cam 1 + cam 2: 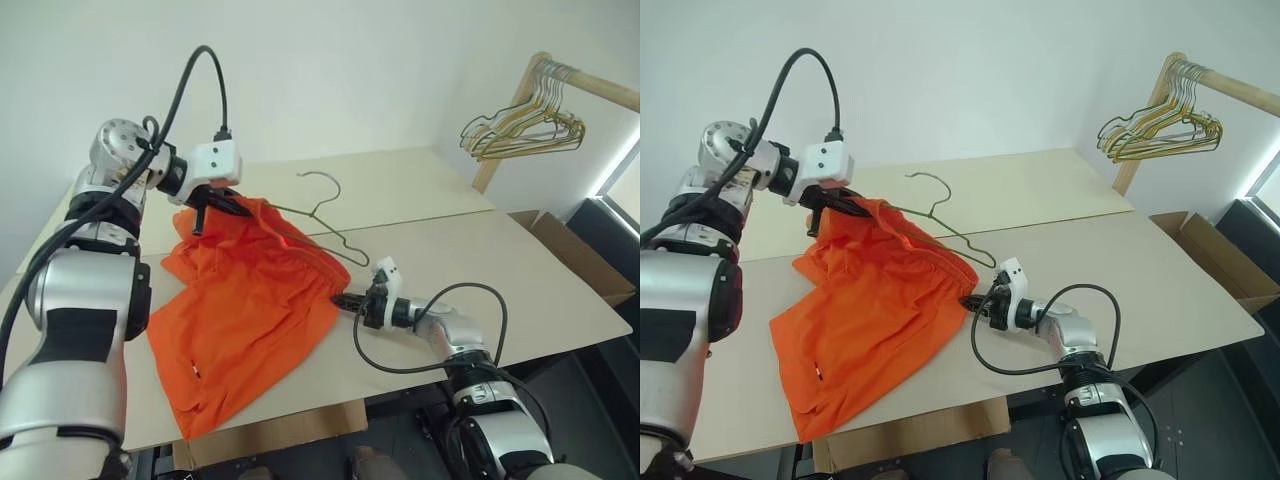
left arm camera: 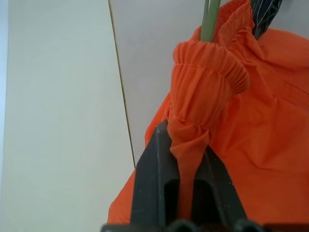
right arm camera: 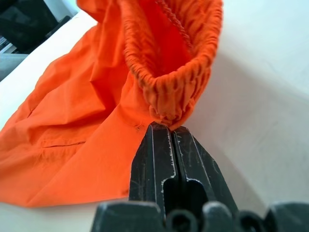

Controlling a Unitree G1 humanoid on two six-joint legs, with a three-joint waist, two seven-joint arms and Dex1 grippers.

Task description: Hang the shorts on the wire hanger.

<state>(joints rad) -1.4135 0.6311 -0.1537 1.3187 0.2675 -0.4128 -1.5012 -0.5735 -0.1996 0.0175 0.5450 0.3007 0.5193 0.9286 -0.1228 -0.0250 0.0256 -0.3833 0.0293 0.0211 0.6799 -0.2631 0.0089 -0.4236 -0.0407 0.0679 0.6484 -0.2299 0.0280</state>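
Pinching orange shorts (image 1: 250, 320) waistband, both jaws clamped: left gripper (image 1: 240, 208) raised, right gripper (image 1: 343, 300) low; wire hanger (image 1: 322, 215) thru waistband.

Bare table (image 1: 520, 270) rt of shorts (image 1: 250, 320); hanger bunch (image 1: 525, 130) far.

- The shorts (image 1: 245, 320): bright orange thin fabric, spread crumpled on the counter, the legs trailing toward 7 o'clock. The gathered elastic waistband is lifted at the 11 o'clock end and pinched at the 3 o'clock edge.
- The wire hanger (image 1: 322, 215): thin, dark greenish-grey, threaded into the waistband, its hook pointing toward 1 o'clock.
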